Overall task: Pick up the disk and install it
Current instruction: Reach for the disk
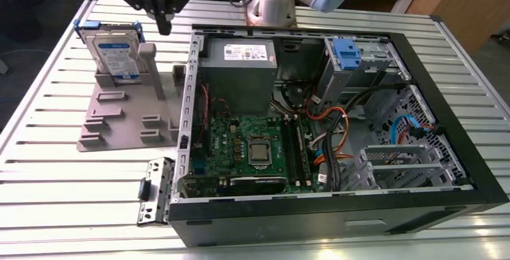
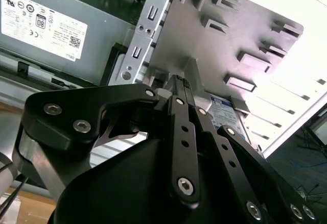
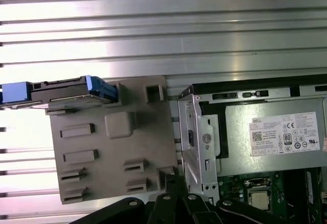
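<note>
The disk stands upright in a grey plastic holder on the table, at the exterior view's left of the open computer case. It is silver with a blue-and-white label and blue rails. My gripper hangs above the holder's near-case edge, a little to the exterior view's right of the disk and apart from it, fingers shut and empty. In the first wrist view the disk shows edge-on at the holder's far end, away from my gripper. In the second wrist view my gripper points at the holder; the disk's label peeks beside it.
Inside the case sit a grey power-supply box, a green motherboard, cables and a metal drive cage with a blue tab. A loose metal bracket lies by the case's front corner. The arm's base stands behind the case on the slatted table.
</note>
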Robot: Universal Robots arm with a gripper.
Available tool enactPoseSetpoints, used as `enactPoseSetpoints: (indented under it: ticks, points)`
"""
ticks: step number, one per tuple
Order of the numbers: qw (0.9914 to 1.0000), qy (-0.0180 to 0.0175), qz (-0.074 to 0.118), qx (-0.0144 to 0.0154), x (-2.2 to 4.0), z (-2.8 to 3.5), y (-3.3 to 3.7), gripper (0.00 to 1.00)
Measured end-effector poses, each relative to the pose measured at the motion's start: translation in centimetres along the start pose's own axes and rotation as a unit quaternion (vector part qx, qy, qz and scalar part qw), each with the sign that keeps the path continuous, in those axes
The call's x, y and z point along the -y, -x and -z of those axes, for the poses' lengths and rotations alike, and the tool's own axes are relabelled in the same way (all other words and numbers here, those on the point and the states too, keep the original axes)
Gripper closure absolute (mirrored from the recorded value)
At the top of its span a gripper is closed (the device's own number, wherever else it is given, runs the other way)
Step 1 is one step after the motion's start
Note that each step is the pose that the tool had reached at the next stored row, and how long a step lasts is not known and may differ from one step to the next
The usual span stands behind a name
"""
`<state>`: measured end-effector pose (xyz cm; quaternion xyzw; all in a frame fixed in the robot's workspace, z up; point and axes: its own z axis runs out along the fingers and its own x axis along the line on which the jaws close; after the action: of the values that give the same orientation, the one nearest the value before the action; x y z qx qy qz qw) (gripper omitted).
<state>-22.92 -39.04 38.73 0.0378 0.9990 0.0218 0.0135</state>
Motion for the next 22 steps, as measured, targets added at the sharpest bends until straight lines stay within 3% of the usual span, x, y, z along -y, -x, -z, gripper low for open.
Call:
enactPoseSetpoints:
  ticks: [22]
  points:
    - [1.00000,0.0000,0.000,0.0000,0.14,-1.02,-2.73,0.90]
